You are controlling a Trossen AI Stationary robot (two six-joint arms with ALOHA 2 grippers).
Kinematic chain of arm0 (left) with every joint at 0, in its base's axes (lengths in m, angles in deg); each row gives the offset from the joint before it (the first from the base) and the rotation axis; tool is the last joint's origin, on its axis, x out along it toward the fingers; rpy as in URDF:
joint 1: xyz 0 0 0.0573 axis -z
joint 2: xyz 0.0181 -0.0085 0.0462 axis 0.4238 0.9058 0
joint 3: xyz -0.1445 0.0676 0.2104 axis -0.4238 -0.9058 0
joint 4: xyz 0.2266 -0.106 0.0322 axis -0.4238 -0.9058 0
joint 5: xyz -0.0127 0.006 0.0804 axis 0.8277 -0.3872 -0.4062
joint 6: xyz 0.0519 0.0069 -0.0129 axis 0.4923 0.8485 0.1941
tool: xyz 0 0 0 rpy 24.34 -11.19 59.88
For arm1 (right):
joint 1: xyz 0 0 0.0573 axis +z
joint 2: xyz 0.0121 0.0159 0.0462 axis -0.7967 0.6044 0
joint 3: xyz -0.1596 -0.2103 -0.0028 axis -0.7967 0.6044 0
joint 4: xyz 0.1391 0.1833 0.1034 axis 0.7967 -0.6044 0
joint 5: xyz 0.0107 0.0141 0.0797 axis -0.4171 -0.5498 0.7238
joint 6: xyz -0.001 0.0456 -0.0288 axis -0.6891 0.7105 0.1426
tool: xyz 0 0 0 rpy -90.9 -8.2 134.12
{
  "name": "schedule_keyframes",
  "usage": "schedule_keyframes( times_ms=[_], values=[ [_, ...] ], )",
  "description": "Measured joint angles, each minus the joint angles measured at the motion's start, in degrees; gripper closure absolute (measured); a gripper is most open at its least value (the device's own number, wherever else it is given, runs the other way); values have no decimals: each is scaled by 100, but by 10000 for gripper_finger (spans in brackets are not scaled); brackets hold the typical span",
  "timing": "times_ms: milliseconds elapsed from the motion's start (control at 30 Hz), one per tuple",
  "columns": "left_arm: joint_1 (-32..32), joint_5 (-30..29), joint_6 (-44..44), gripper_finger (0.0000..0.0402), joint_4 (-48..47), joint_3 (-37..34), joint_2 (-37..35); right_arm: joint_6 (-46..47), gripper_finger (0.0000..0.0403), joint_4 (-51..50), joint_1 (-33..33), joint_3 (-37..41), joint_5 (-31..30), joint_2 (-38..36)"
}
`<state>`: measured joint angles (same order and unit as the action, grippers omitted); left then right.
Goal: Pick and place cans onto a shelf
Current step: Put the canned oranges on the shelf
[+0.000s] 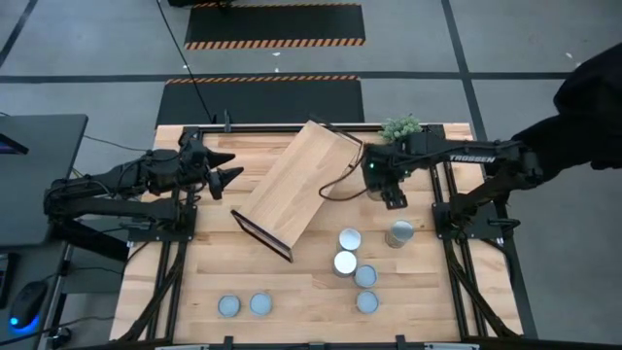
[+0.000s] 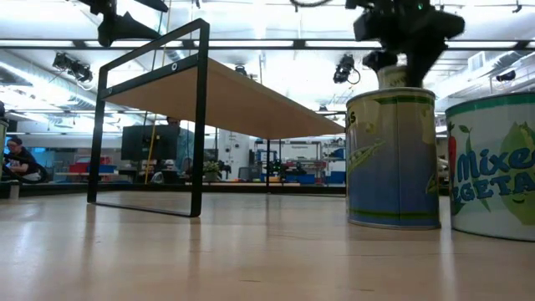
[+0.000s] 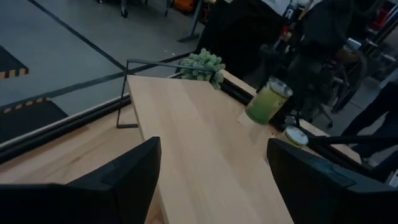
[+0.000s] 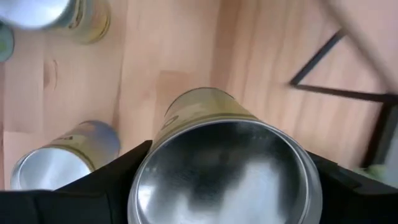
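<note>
High view: right gripper [image 1: 381,185] at 1 o'clock beside the shelf [image 1: 296,182], jaws clamped on 1 can [image 4: 224,165]. Left gripper [image 1: 233,176] waits at 10 o'clock, jaws apart. 5 cans [image 1: 348,239] sit approx 5 o'clock, 2 approx 7 o'clock. Risk: can clips shelf edge, tips.

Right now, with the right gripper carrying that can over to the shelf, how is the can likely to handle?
Probably rigid: the can looks metal, so the right gripper shouldn't crush it. Its smooth round side may slip or twist between the fingers. Set upright on the shelf it should stand; tipped over, it would likely roll.
</note>
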<state>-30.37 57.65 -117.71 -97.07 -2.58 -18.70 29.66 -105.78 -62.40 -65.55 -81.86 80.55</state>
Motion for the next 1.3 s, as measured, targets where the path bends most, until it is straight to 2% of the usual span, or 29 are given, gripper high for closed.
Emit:
schedule_keyframes(
  times_ms=[167, 667, 967, 1300],
  values=[
    [-2, 1, -57, 102, 1, 0, 29, -267, 88, -88, -159, -714, 40, 259],
    [-4, 46, -350, 102, 59, 0, 38, -1103, 88, -326, -736, -3034, 167, 1724],
    [-4, 45, -343, 102, 57, 0, 38, -1754, 88, -293, -979, -3255, 352, 2322],
    [-4, 45, -276, 102, 55, 0, 38, -1947, 87, -140, -1089, -3264, 375, 2395]
  ],
)
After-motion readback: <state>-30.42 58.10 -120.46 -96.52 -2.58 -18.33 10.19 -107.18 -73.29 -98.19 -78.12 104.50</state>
